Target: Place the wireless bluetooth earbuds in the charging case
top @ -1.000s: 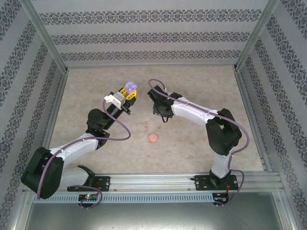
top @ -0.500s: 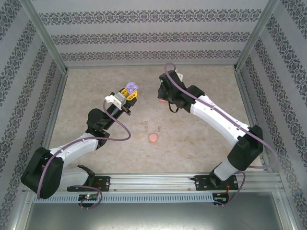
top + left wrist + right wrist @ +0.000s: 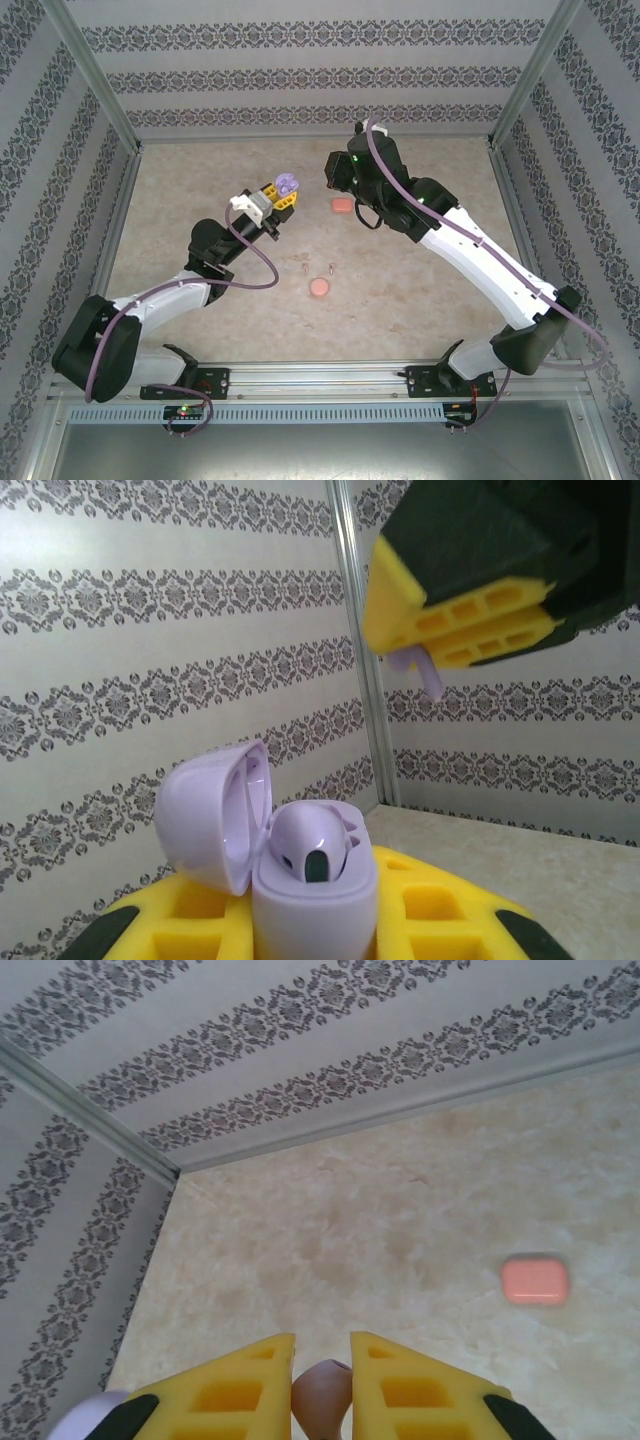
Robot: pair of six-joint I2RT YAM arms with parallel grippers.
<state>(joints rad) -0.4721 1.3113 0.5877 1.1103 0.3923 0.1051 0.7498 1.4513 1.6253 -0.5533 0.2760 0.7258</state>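
Above the table: open purple case point(image 3: 315, 880) is clamped in left gripper point(image 3: 283, 190). What looks like a purple earbud point(image 3: 322, 1392) is pinched by right gripper point(image 3: 322, 1360). It belongs in the matching purple case.

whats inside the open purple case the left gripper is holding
What looks like one purple earbud sits in the purple case, whose lid is flipped open and looks empty. The rest of the well is covered by that earbud and the case's front wall.

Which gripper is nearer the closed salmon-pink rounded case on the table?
Right. The right gripper hovers with the salmon-pink case ahead-right; the left gripper, holding an open lilac case, sits farther left.
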